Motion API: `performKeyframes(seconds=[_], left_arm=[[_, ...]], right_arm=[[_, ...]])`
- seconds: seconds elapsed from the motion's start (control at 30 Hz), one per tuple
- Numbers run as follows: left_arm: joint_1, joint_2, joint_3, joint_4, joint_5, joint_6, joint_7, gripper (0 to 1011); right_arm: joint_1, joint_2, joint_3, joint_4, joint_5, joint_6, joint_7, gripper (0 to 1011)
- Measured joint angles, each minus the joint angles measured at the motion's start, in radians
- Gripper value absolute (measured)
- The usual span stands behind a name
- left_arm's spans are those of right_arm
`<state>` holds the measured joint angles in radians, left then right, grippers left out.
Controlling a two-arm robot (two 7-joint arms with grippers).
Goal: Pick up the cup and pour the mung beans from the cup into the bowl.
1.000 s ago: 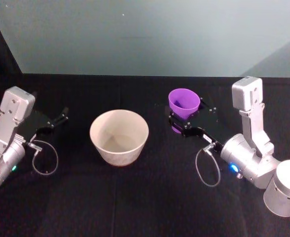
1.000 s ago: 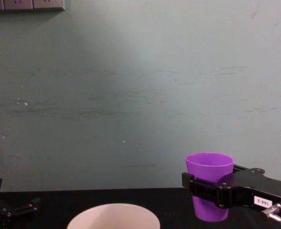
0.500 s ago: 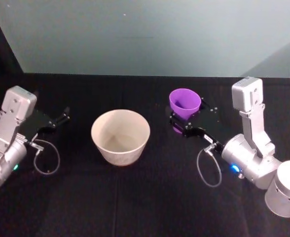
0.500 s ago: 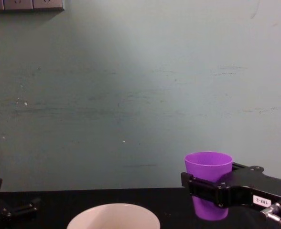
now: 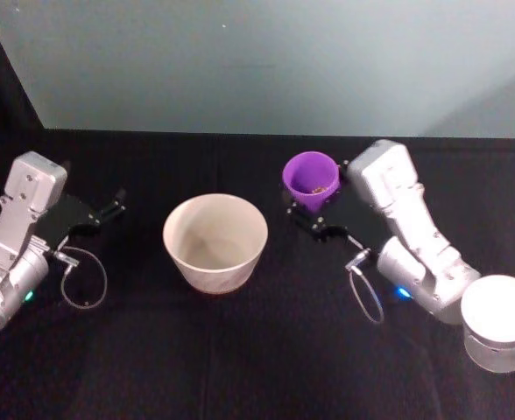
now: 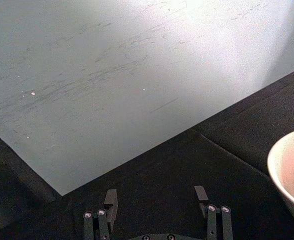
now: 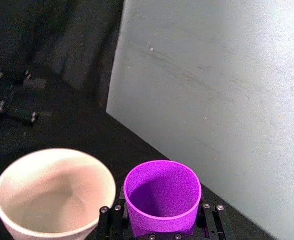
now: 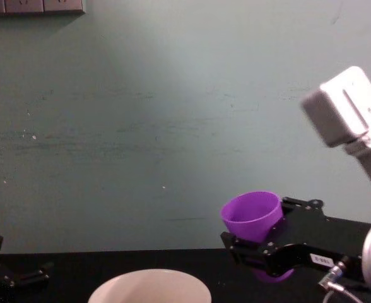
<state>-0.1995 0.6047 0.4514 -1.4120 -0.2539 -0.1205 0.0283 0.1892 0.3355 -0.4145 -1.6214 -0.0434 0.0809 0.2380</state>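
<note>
The black-covered counter point(image 5: 240, 359) carries the work, with a pale wall behind its far edge. The bowl point(image 5: 215, 242), wide and off-white, stands upright near the middle and appears empty. The right arm reaches in from the right, and the right pincer point(image 5: 310, 210) is closed around the lower body of the cup point(image 5: 310, 179), one finger on each side. The purple cup sits just right of the bowl, apart from it, and in the chest view it is tilted with its mouth leaning left toward the bowl; it appears clear of the counter. A few small specks in its bottom, taken to be the mung beans point(image 5: 317, 187), are too small to count. The left pincer point(image 6: 156, 196) is parked at the left of the counter, fingers spread wide and holding nothing. Assessment: the carry toward the bowl is in hand, and pouring is not yet done. The next move calls for bringing the cup's mouth over the bowl's rim, then tipping further. Count: one bowl, one cup, two pincers.
</note>
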Motion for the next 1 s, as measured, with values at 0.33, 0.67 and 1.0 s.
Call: performKeyframes(seconds=[0.33, 0.67, 1.0], left_arm=[[0.0, 0.0, 0.0, 0.0, 0.0, 0.0, 0.0, 1000], [0.0, 0.0, 0.0, 0.0, 0.0, 0.0, 0.0, 1000], [0.0, 0.0, 0.0, 0.0, 0.0, 0.0, 0.0, 1000]], right_arm=[[0.085, 0.029, -0.097, -0.044, -0.206, 0.12, 0.027, 726], [0.181, 0.014, -0.173, 0.001, -0.341, 0.157, 0.079, 726], [0.206, -0.008, -0.237, 0.02, -0.491, 0.173, 0.05, 726]])
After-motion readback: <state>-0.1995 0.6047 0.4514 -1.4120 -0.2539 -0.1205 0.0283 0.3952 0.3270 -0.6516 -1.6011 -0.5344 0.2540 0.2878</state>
